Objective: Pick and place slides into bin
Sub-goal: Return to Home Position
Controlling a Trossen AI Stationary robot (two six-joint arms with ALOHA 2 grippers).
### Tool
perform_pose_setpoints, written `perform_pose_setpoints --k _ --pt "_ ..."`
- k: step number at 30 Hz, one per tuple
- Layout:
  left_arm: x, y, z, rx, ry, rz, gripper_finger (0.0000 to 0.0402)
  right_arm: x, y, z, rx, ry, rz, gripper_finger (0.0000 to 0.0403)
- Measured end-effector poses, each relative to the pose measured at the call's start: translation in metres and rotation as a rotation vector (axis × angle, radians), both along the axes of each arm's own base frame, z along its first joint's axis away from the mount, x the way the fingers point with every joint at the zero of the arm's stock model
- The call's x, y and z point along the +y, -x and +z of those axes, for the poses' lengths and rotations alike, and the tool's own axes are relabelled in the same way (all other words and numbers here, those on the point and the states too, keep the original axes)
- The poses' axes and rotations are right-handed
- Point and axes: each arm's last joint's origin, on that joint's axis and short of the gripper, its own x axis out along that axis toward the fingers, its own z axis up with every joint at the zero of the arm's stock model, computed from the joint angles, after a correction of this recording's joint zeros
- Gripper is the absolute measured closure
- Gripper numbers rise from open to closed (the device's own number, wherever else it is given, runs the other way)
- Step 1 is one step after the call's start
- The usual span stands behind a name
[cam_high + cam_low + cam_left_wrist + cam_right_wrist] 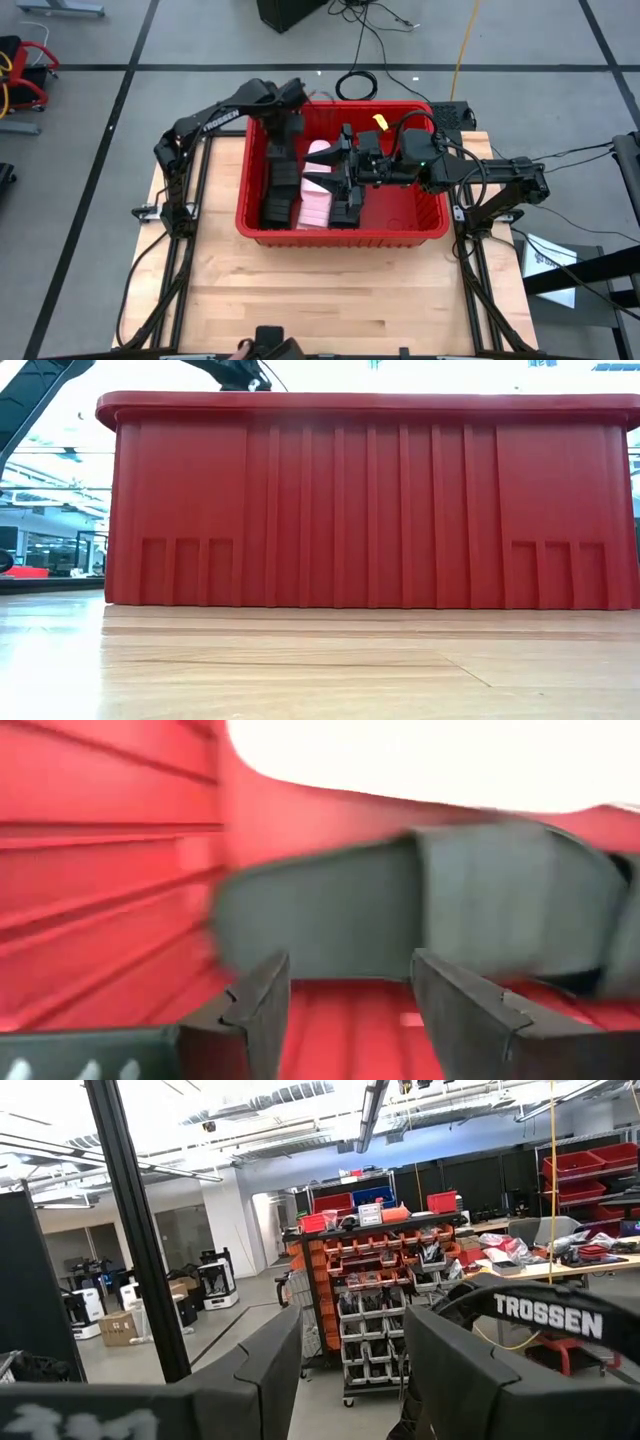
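Slides (318,190), black and pale pink, lie piled mid-frame inside the bin (400,233), light and bendy I'd guess, best pinched across the strap; left gripper (350,982) and right gripper (352,1330) both gape empty over it.

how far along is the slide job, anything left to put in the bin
Looks nearly finished. Done: black slides and pink slides lie inside the red bin, and none shows on the table; an exact count is not possible. In hand: nothing, the left gripper is open and low in the bin, the right gripper open above it. Left: probably just pulling both arms back.
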Motion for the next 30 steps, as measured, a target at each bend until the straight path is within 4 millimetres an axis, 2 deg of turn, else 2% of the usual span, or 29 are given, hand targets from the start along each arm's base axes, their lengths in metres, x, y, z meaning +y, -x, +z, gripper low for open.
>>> perform_pose_setpoints --k 9,17,21,30 --pt "0.003 -0.003 0.056 -0.175 -0.132 0.125 0.0199 0.000 0.001 0.005 -0.053 -0.012 0.007 0.0236" --pt "-0.010 0.011 0.111 -0.331 -0.119 0.246 0.0199 0.000 0.005 0.015 -0.165 -0.006 0.005 0.0236" --pt "-0.032 0.030 0.144 -0.465 -0.103 0.270 0.0199 0.000 0.006 0.017 -0.185 -0.006 0.004 0.0236" --pt "-0.104 0.094 0.224 -0.880 -0.124 0.285 0.0199 0.000 0.006 0.018 -0.193 -0.053 0.020 0.0236"
